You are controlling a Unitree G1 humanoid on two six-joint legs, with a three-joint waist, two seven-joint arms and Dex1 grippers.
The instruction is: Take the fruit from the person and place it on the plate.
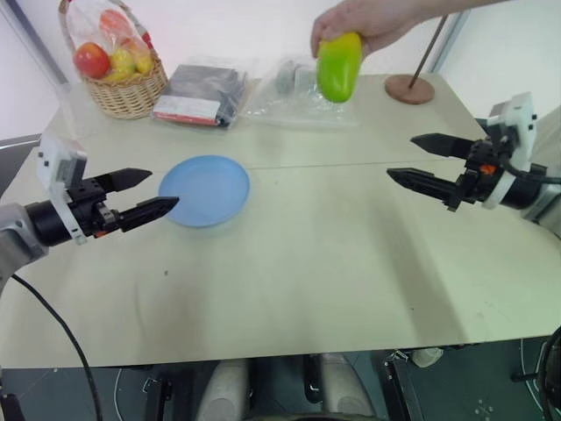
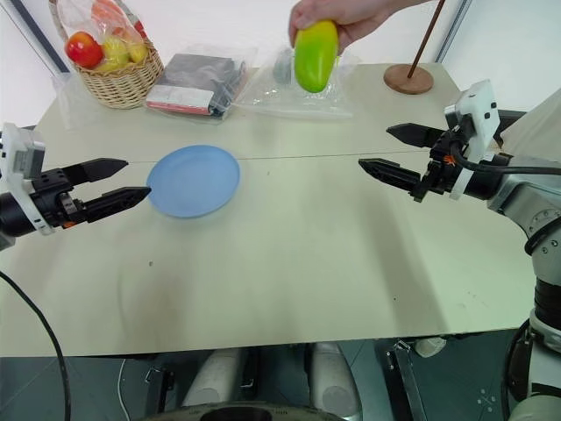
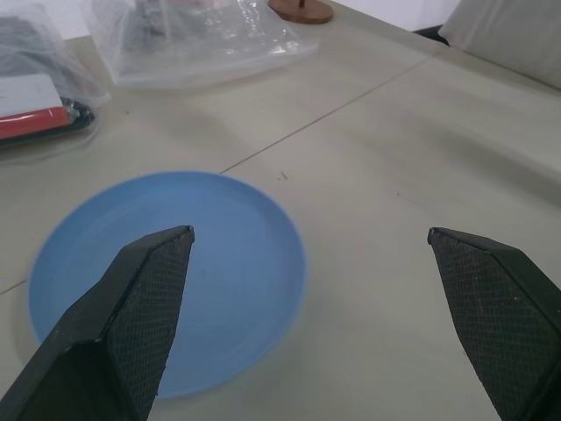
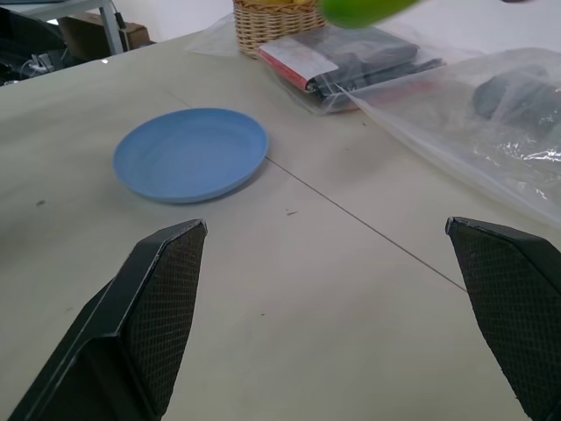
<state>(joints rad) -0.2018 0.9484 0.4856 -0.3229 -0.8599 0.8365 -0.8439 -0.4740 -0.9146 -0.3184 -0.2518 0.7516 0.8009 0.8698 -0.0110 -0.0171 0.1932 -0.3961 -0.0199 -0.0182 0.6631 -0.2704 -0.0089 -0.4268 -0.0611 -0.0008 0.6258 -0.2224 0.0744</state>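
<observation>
**Fruit held above the table's far side, both grippers spread and empty**

A person's hand (image 1: 372,22) holds the fruit (image 1: 338,67) in the air over a clear plastic bag (image 1: 298,92). The plate (image 1: 204,189) lies bare on the table (image 1: 298,272), just beside the left gripper (image 1: 149,195). The right gripper (image 1: 419,160) hovers well apart from the fruit. A wicker basket (image 1: 127,88), a dark packet (image 1: 203,92) and a round wooden stand (image 1: 409,88) line the far edge. The right wrist view catches the fruit's underside.

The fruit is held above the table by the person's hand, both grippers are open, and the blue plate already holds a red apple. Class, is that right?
One detail is wrong: the plate holds nothing, as the left eye view shows. The fruit is in the person's hand, and the left gripper and right gripper are open.
</observation>
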